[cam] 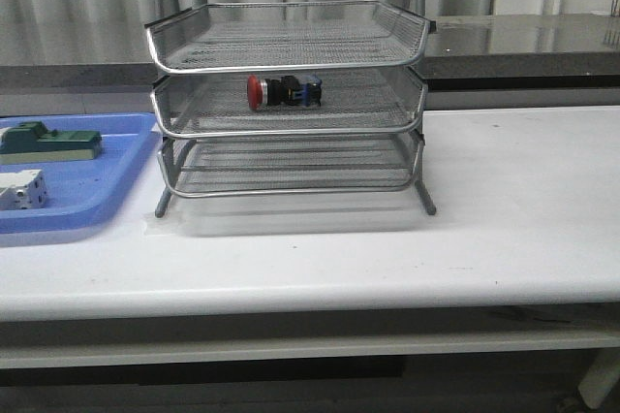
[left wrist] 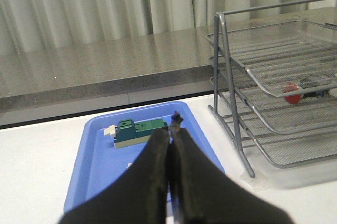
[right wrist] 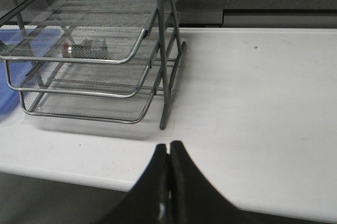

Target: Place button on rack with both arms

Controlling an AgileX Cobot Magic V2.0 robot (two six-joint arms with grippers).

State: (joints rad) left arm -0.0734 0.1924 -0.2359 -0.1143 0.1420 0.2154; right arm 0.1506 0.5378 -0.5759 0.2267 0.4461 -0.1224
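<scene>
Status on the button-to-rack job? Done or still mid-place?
Looks done: the red-headed push button lies on its side in the middle tier of the silver wire-mesh rack. Nothing is in hand: the left end effector and right end effector are shut, empty and clear of the rack. No step visibly remains.

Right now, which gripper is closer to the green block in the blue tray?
Left. The left gripper, shut, is held high in front of the blue tray with the green block well past its fingertips. The right gripper, shut, sits in front of the rack's right side.
</scene>
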